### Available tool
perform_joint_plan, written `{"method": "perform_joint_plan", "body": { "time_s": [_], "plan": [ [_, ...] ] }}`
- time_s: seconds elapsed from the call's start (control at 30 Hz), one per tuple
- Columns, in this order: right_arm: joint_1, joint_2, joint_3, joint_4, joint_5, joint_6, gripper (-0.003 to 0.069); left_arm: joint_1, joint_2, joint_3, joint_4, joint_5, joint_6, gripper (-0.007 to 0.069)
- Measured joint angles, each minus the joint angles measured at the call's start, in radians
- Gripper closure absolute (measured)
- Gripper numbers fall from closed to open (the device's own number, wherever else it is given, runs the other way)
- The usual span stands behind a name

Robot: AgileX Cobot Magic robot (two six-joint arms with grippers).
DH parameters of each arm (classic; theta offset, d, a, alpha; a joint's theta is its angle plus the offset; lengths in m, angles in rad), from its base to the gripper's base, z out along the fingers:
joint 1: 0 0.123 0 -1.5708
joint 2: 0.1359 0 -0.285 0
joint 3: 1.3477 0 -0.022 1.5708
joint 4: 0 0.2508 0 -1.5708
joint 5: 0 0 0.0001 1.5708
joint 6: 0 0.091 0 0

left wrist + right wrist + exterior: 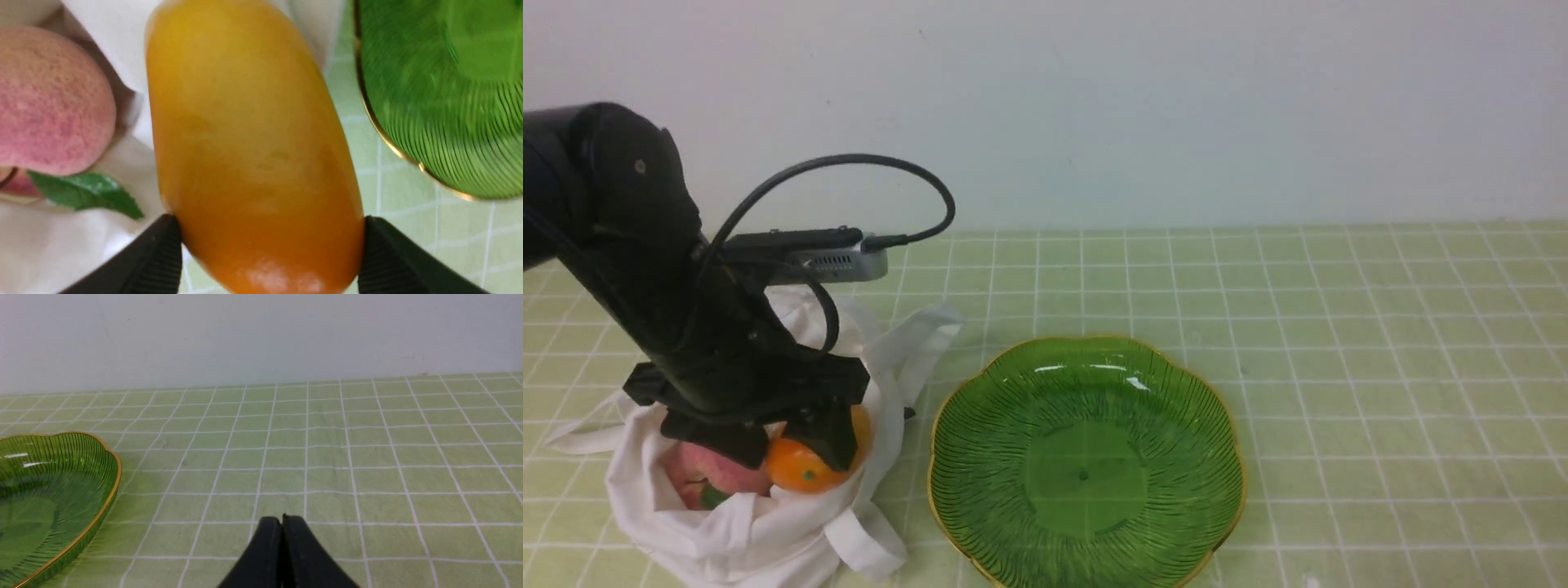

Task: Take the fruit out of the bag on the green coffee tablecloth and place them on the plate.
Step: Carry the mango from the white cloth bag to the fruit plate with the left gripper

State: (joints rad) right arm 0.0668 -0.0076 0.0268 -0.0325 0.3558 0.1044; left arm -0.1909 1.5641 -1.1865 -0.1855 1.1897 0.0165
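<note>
A white cloth bag (pixel 743 531) lies at the front left of the green tablecloth (pixel 1339 327). My left gripper (pixel 780 449) is shut on the orange-yellow mango (pixel 805 469), its two black fingers (pixel 155 257) pressed against both sides of the mango (pixel 253 143) just above the bag's mouth. The pink peach (pixel 707 478) with a green leaf (pixel 88 194) rests inside the bag beside it, the peach (pixel 49 102) untouched. The green glass plate (pixel 980 425) with a gold rim stands right of the bag, with nothing on it. My right gripper (pixel 282 520) is shut and holds nothing, low over the cloth right of the plate (pixel 94 457).
A pale wall (pixel 1176 106) runs along the far edge of the tablecloth. A black cable (pixel 882 167) loops above my left wrist. White bag handles (pixel 923 335) trail toward the plate.
</note>
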Motion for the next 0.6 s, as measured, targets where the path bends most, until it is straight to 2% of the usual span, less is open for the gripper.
{"method": "perform_joint_plan", "body": {
  "time_s": [0.13,0.3,0.43,0.6],
  "plan": [
    [0.000,0.000,0.000,0.000,0.000,0.000,0.0674,0.000,-0.025,-0.098,-0.023,0.020,0.007,0.0129],
    [0.000,0.000,0.000,0.000,0.000,0.000,0.0674,-0.031,-0.048,-0.173,-0.145,0.015,0.056,0.0129],
    [0.000,0.000,0.000,0.000,0.000,0.000,0.0674,-0.134,-0.010,-0.175,-0.252,-0.014,0.129,0.0129],
    [0.000,0.000,0.000,0.000,0.000,0.000,0.0674,-0.253,0.094,-0.175,-0.269,-0.097,0.153,0.0129]
  ]
}}
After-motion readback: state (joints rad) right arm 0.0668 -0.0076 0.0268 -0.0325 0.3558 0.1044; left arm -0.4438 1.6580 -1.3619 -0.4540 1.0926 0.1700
